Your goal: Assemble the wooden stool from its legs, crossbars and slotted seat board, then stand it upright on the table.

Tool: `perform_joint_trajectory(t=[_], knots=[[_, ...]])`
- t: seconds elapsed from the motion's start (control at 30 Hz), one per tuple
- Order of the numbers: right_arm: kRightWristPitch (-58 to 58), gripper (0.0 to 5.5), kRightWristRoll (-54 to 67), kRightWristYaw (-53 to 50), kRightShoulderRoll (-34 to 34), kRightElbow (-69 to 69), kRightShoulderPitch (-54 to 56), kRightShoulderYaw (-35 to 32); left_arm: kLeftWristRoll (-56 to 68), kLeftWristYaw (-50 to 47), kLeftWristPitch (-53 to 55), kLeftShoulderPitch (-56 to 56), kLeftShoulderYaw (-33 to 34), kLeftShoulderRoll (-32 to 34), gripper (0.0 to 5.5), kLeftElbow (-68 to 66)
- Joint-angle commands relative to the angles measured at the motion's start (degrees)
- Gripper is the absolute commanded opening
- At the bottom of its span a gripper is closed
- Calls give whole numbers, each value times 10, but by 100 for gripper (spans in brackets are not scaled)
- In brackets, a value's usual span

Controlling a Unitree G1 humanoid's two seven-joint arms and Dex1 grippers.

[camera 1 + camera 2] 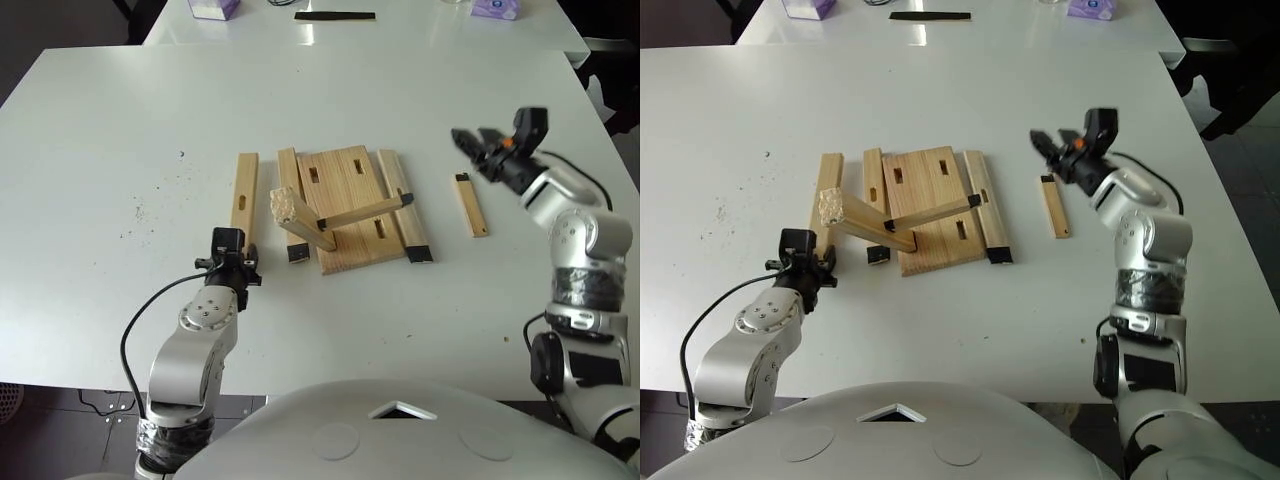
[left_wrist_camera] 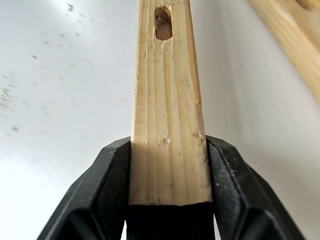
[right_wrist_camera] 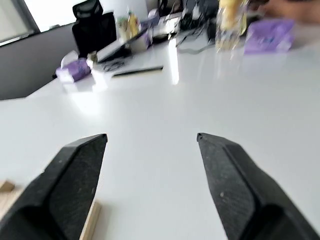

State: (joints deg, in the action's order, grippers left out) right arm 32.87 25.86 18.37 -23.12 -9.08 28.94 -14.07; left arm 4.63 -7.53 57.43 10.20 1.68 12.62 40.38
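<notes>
Left gripper (image 2: 169, 146) clamped on the near end of the slotted leg (image 1: 245, 193), one black finger (image 2: 112, 180) pressed against each side face; placed left of the seat board's (image 1: 340, 192) near left corner; leg flat on the table (image 1: 100, 130), parallel to the seat board's left edge and apart from it, with an oval hole through its upper face farther along.

Right gripper (image 1: 474, 140) hanging above the table, to the right of the seat board and about level with its far edge; fingers (image 3: 75, 175) spread wide, nothing between them.

Seat board flat on the table, rectangular slots showing in its face; second leg (image 1: 289, 170) just beside its left edge, between board and slotted leg, black cap at the near end; third leg (image 1: 397, 180) close along its right edge, black cap likewise at the near end.

Over the board, a slanted piece (image 1: 305, 228), pale crinkled end raised above the left edge, lower end down on the near part of the board; crossbar (image 1: 365, 210) running from that piece toward the right edge, dark tip over the third leg; touching there or not, cannot tell.

Short bar (image 1: 471, 206) flat on the table right of the seat board, apart from the third leg, beneath the right gripper; dark specks (image 1: 140, 210) scattered well to the left of the board.
</notes>
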Motion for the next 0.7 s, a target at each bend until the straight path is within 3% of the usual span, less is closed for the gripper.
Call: perform_joint_trajectory(t=[0.03,0.17,0.33,0.53,0.7], knots=[[19,331,47,54,19,20,104,19,184,50,-75,-242,154,-81,206,-19],[119,331,191,152,52,92,156,39,448,188,-108,-319,202,-77,206,0],[213,331,316,202,44,55,226,-4,605,298,-102,-301,231,-23,206,-34],[328,331,417,238,4,1,266,-35,700,396,-67,-247,224,65,206,-69],[383,331,472,233,-6,-14,289,-50,704,441,-68,-219,194,117,206,-83]])
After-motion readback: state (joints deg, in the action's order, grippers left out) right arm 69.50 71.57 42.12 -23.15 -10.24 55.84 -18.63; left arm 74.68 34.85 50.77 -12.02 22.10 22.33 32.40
